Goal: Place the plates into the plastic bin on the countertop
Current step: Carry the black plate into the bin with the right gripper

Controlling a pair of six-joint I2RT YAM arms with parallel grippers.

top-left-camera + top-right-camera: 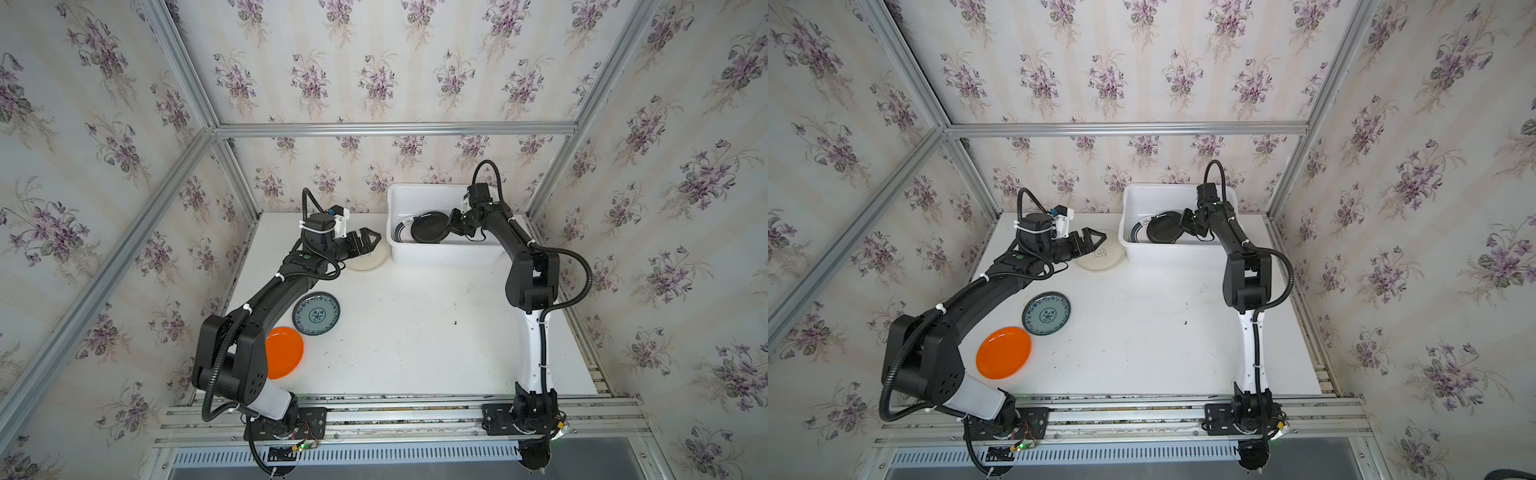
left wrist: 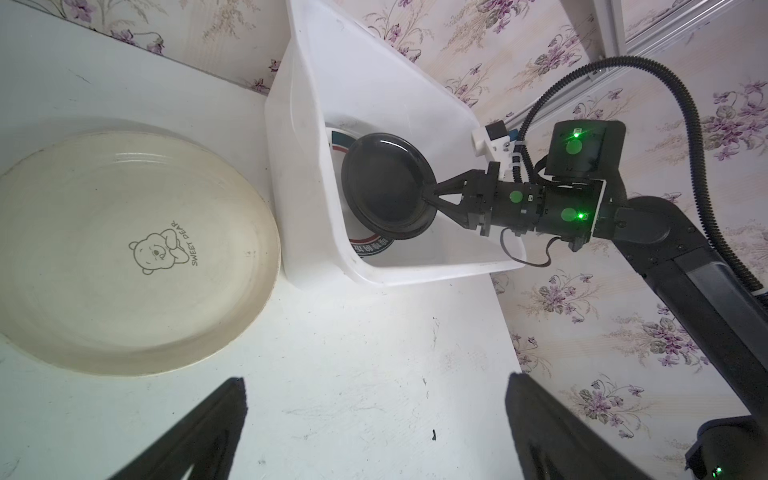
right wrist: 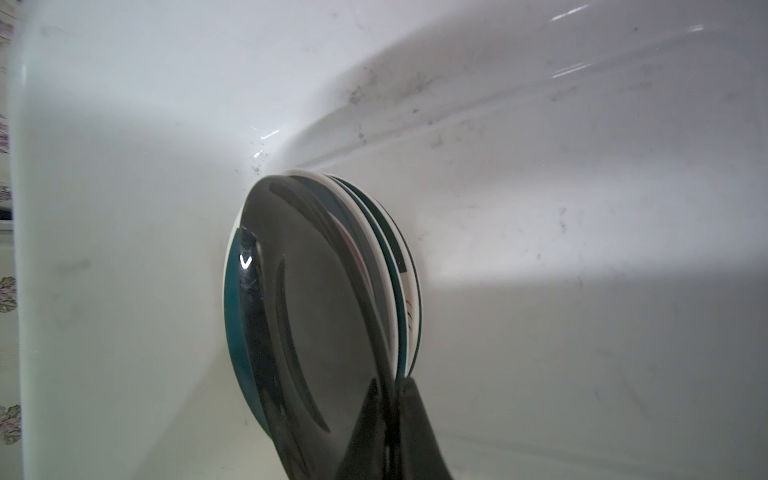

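1. Orange plate (image 1: 286, 352) lies near the bench's (image 1: 415, 332) front-left corner, teal plate (image 1: 316, 313) just behind.
2. Black plate (image 2: 386, 183), clenched by the right end effector (image 2: 426, 194), tilts inside the rear-right bin (image 2: 307, 232).
3. Left end effector (image 1: 372, 240), released, hovers by the cream plate (image 2: 124, 249) beside the bin.

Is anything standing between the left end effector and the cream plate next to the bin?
Nothing visible does. The open left end effector hangs by the cream plate; only bare countertop lies between them.

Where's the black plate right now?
In both top views the black plate is inside the plastic bin at the back right, its rim pinched by the right gripper, over a ringed plate.
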